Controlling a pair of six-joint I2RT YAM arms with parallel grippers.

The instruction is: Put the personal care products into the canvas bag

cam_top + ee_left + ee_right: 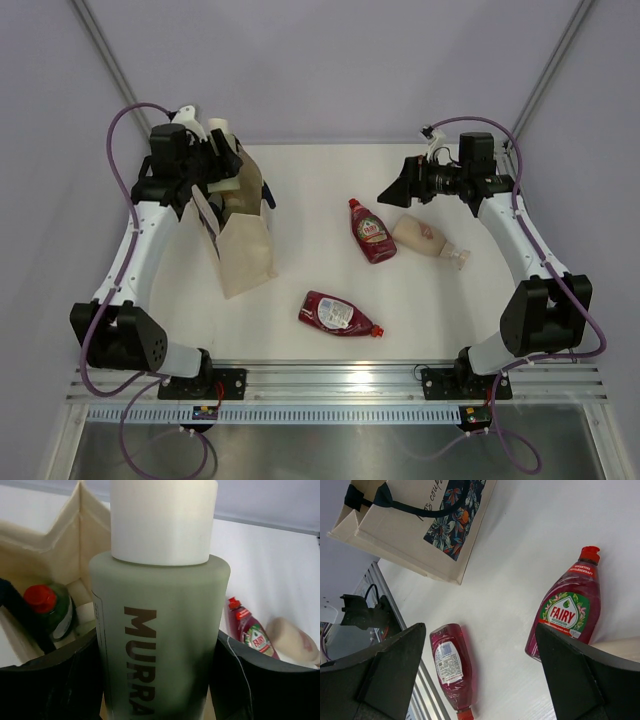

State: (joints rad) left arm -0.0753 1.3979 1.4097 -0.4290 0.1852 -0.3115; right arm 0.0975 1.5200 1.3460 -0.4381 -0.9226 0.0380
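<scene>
Now left gripper clamps pale green bottle; right gripper jaws wide apart.

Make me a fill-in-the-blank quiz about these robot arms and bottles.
The left gripper is shut on a pale green plastic bottle with a ___ cap. ___ dark red plastic bottles lie on the white table. Inside the cream canvas bag sits a green bottle with a ___ cap.
Missing: white; two; red.

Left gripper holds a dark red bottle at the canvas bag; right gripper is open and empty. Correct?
No: the left wrist view shows the left gripper holding a white-capped pale green bottle, at the canvas bag. The right gripper is open and empty.
</scene>
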